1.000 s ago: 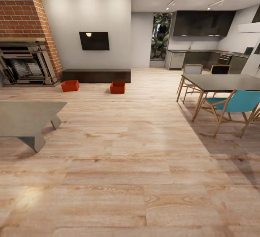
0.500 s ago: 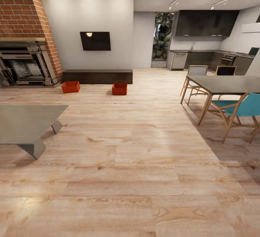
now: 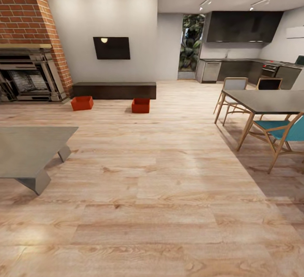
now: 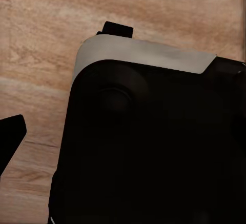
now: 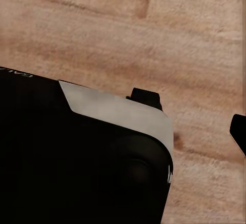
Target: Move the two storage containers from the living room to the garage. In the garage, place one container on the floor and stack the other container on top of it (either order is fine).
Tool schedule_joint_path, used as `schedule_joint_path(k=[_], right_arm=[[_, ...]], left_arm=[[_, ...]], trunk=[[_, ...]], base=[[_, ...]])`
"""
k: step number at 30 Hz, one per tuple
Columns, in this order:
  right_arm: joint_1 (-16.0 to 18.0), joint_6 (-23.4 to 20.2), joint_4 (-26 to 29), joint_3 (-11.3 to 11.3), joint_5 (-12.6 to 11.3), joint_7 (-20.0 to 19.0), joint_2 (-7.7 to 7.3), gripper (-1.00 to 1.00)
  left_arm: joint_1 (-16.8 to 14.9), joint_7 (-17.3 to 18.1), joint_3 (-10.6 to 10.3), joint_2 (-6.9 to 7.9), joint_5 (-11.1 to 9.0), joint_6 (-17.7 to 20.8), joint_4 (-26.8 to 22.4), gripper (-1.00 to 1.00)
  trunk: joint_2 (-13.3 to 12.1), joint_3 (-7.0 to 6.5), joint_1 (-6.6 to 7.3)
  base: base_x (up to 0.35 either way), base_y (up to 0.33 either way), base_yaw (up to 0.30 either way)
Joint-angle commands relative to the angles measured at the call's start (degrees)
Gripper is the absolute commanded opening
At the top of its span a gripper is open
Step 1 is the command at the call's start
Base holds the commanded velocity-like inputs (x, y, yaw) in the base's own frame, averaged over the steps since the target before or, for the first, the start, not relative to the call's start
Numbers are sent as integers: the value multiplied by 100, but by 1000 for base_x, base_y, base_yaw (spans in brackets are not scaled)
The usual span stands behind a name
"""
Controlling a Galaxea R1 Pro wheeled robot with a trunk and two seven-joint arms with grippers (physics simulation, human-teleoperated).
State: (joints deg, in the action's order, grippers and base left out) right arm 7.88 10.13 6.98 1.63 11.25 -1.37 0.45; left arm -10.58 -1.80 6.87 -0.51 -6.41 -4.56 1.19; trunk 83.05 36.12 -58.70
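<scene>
Two orange-red storage containers stand on the pale wood-plank floor of the living room, far ahead in the head view. The left container (image 3: pixel 82 103) and the right container (image 3: pixel 140 105) sit apart, both in front of a long dark low cabinet (image 3: pixel 114 90). In the left wrist view one dark fingertip (image 4: pixel 11 138) sits at the frame's edge over wood planks. The right wrist view likewise has one fingertip (image 5: pixel 239 131) at its edge. Nothing lies between the fingers; both grippers stand open, beside my dark body (image 4: pixel 154 147).
A brick fireplace (image 3: pixel 27 44) stands at the far left and a black TV (image 3: pixel 111 48) hangs on the grey wall. A low grey table (image 3: pixel 29 150) is near left. A dining table (image 3: pixel 270 99) with chairs, one teal (image 3: pixel 287 131), is at the right. A kitchen lies beyond.
The whole head view has shifted as the camera moved forward; the containers look slightly nearer and the dining table has slid toward the right edge. The containers themselves have not moved.
</scene>
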Motion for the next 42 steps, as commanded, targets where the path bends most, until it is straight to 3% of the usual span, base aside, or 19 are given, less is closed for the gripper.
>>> schedule_joint_path(k=[1,42], right_arm=[[3,15,-4,13,9,-4,-1,100],[3,15,-4,22,7,-4,15,100]], left_arm=[[-6,-5,25,-1,-36,-29,13,100],[-6,-5,25,2,-36,-29,13,100]], trunk=[[2,5,-2],[2,5,-2]], base=[[275,6,0],[275,0,0]])
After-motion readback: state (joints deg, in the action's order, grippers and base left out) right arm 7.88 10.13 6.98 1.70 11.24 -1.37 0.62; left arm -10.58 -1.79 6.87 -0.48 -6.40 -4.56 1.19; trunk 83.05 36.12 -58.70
